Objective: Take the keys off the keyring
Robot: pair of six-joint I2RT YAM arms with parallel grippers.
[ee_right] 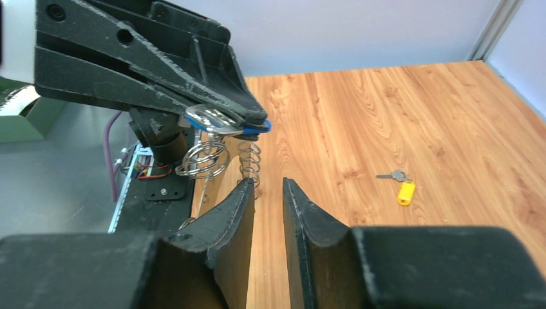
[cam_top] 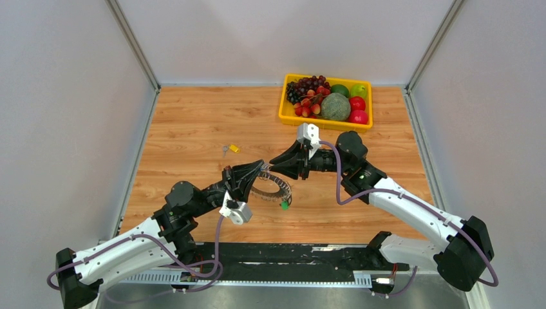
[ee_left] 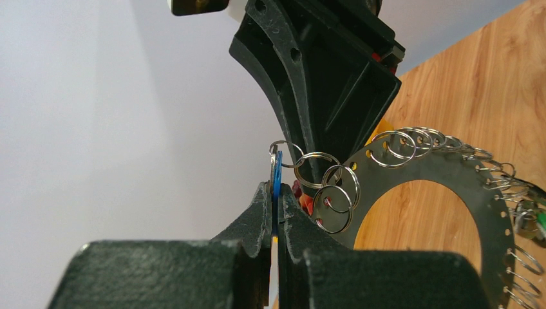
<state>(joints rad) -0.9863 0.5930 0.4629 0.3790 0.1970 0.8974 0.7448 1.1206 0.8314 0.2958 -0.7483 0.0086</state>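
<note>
Checking the left wrist view first: the left gripper (ee_left: 277, 196) is clamped on the head of the blue key (ee_left: 277, 168). The head is pinched edge-on between the two fingers, with its top poking above the tips. A small ring at the key's top links into the loops (ee_left: 335, 193) on the rim of the keyring (ee_left: 444, 170), which sits just to the right of the fingers. I cannot tell whether the ring's far edge rests on the table. The black tip of the right gripper (ee_right: 267, 183) comes down from above onto those same loops (contact not clear from this angle).

Right wrist view: the right gripper's jaws stand a little apart, with a narrow gap between them. The tips sit just below the blue key and the bunched loops, and one stack of loops is right at the fingertip on the left of that picture. Only this view shows the yellow key (ee_right: 405, 191) up close, lying flat on the wood, well apart from both grippers.

Top view gives the layout the wrist cameras miss. The two grippers meet tip to tip over the middle of the table (cam_top: 193, 129), with the keyring just on the near side of them. A green key (cam_top: 284, 205) hangs at its near right edge, and a fruit tray (cam_top: 319, 123) sits at the far side.
</note>
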